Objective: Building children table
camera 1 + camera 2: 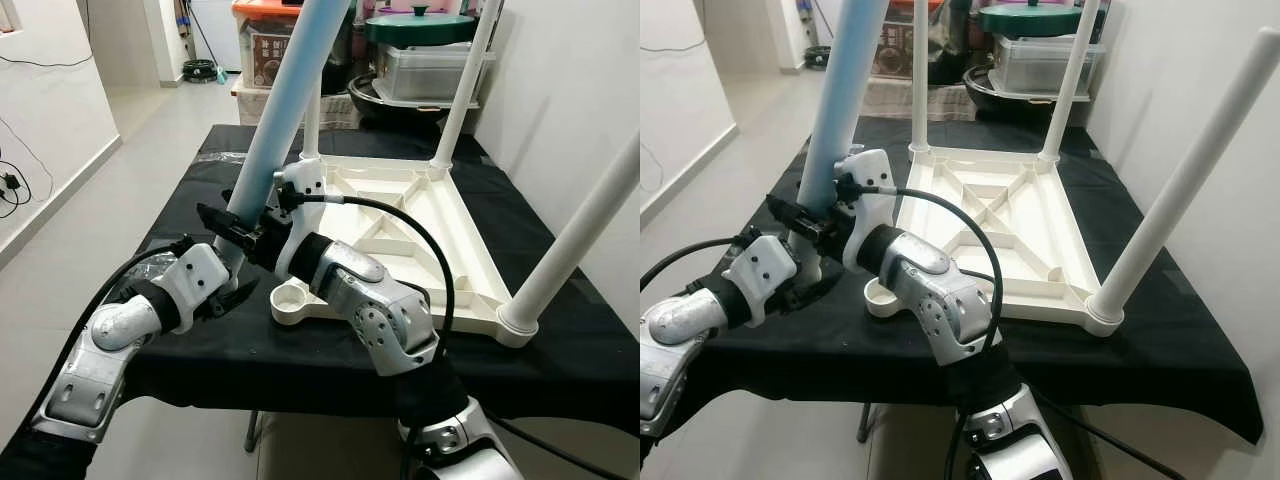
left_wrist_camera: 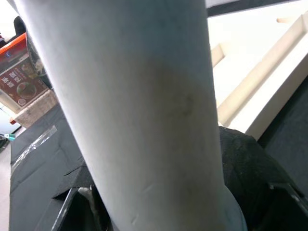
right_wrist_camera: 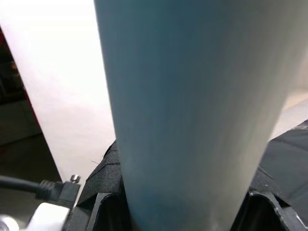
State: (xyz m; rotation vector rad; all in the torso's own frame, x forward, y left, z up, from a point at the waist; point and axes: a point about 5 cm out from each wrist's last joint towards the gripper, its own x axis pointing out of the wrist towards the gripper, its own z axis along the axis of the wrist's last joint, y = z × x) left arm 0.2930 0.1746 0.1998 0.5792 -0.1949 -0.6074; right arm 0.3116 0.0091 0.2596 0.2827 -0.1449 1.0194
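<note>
A white children's tabletop [image 1: 420, 220] lies upside down on a black-draped table [image 1: 560, 340]. Three white legs stand in it: one at the near right corner [image 1: 580, 240] and two at the far corners [image 1: 465, 80]. The near left corner socket [image 1: 290, 295] is an empty round cup. A light blue leg [image 1: 285, 100] rises tilted just left of that socket, its lower end above the cloth. My right gripper [image 1: 235, 228] is shut on its lower part. My left gripper [image 1: 230, 280] is shut on it just below. Both wrist views look closely along the blue leg [image 2: 144, 106], [image 3: 192, 106].
Behind the table are stacked storage boxes, one with a green lid [image 1: 420, 25] and one with an orange lid [image 1: 265, 12]. A white wall [image 1: 570, 90] runs close along the right side. Tiled floor [image 1: 110, 200] lies open to the left.
</note>
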